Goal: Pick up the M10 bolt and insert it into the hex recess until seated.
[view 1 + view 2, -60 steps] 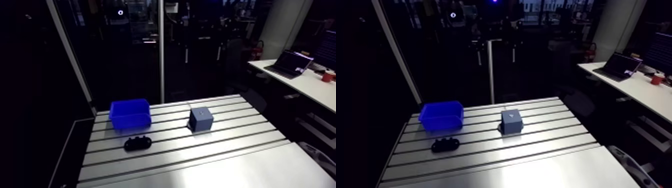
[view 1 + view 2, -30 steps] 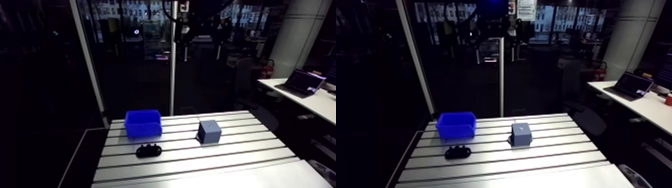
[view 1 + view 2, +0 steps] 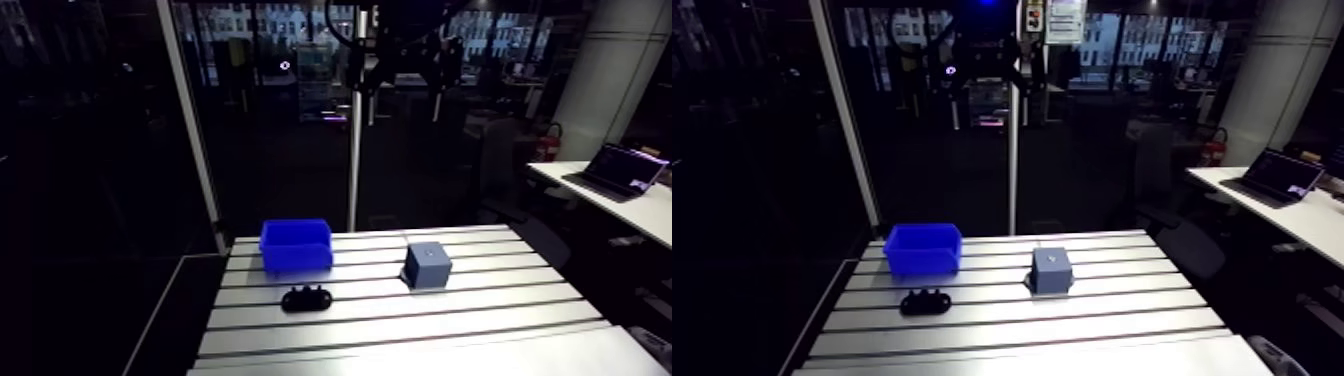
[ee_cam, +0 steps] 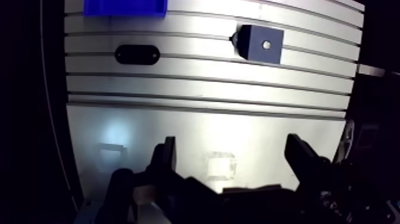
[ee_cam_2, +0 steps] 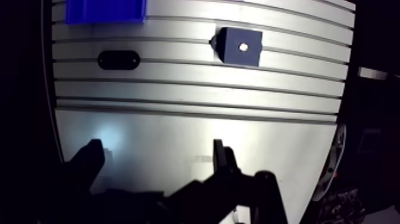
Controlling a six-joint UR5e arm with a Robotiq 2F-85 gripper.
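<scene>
The tool [image 4: 232, 143] is seen open in the wrist view, its two dark fingers [image 4: 168, 156] spread over bare slotted aluminium table [image 4: 196, 89]. Well ahead, a blue-grey cube [image 4: 262, 43] with a small bright metal piece on top is set apart from a black oblong piece [image 4: 137, 54] and a blue plastic bin [image 4: 124, 7]. The M10 bolt cannot be made out.

A slotted aluminium table [image 4: 202, 113] spreads under and ahead of the fingers [image 4: 168, 156]. Well ahead of that finger and a little outward, a blue open bin [image 4: 124, 7] sits on the table. Nearer than the bin and apart from it lies a black oblong part [image 4: 137, 54] with rounded ends.
</scene>
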